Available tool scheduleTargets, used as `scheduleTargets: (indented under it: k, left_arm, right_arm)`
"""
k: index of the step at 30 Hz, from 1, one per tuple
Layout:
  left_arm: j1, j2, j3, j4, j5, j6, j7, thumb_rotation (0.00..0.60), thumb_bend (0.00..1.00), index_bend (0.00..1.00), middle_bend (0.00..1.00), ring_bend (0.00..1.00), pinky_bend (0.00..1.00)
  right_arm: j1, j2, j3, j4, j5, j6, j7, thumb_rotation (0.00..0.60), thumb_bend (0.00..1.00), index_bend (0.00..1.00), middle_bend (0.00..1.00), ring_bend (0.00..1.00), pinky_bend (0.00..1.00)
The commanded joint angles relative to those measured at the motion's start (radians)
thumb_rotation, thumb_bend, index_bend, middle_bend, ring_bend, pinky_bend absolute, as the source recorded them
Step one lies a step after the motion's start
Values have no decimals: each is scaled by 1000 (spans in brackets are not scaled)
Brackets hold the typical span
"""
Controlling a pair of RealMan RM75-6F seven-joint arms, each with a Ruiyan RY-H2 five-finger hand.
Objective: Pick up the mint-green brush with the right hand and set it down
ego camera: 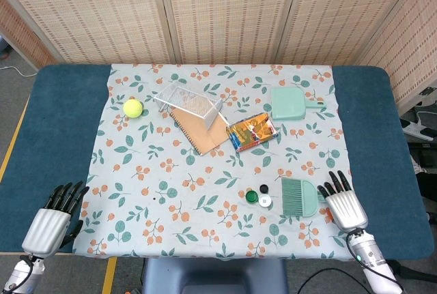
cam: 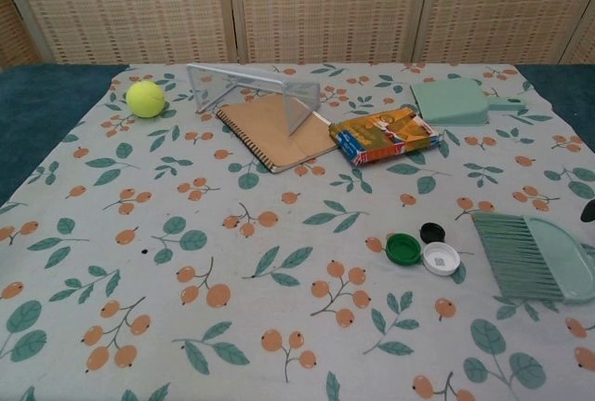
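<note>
We see a dark blue table (ego camera: 54,130) covered across its middle by a pale floral-print cloth (ego camera: 205,185) with orange berries and green leaves.

On the far half of the cloth lies a brown spiral-bound notebook (ego camera: 202,129), and a clear wire-mesh rack (ego camera: 188,101) rests tilted across its far corner. Just right of the notebook lies an orange printed carton (ego camera: 252,131). Further right, near the far edge, lies a mint-green plastic dustpan (ego camera: 292,104) with its handle pointing right. A yellow-green tennis ball (ego camera: 133,108) sits left of the rack, apart from it.

The mint-green brush (ego camera: 299,196) lies flat on the near right part of the cloth, bristles toward the left in the head view. Its handle end is hidden under the right hand's fingers in the head view.

The silver right hand (ego camera: 343,205) with black fingers sits just right of the brush, fingers extended and slightly spread over the handle area. We cannot tell whether they touch it; nothing is gripped. In the chest view only a dark fingertip shows at the right edge.

The silver left hand (ego camera: 51,217) rests at the near left table corner, fingers extended and apart, holding nothing.

Three small bottle caps lie just left of the brush: green (ego camera: 251,196), white (ego camera: 265,201) and black (ego camera: 263,189), clustered together.
</note>
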Motion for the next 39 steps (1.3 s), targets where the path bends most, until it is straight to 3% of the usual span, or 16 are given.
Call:
scheduleTargets:
  k: [1,11,19,28,36,39]
  left_arm:
    - [0,2,1,0,0,0,-2,600,427,0,0,0,89]
    - [0,1,1,0,1,-1,-1,600,427,0,0,0,89]
    - [1,2,0,1,1,1,-4,600,427,0,0,0,89]
    - [-2,3,-1,2,-1,-4,-6,600,425,0,0,0,89]
    - [0,4,-2,2,-4,-3,-4,600,426,0,0,0,89]
    - [0,5,-2,0,-4,-3,-4,600,426,0,0,0,89]
  right_arm:
    - [2,-17,5,19,15,-4,-2,600,219,300,292,58,0]
    - [8,-46,14,75,68,-35,-1,600,219,361,343,101,0]
    - [18,-57,15,76,89,-54,-10,600,229,383,355,113,0]
    - [19,-65,12,70,99,-48,-27,600,241,478,418,168,0]
    - [22,-70,9,64,123,-66,-54,600,241,485,430,187,0]
    - [21,-73,11,61,120,-51,-53,600,261,559,478,237,0]
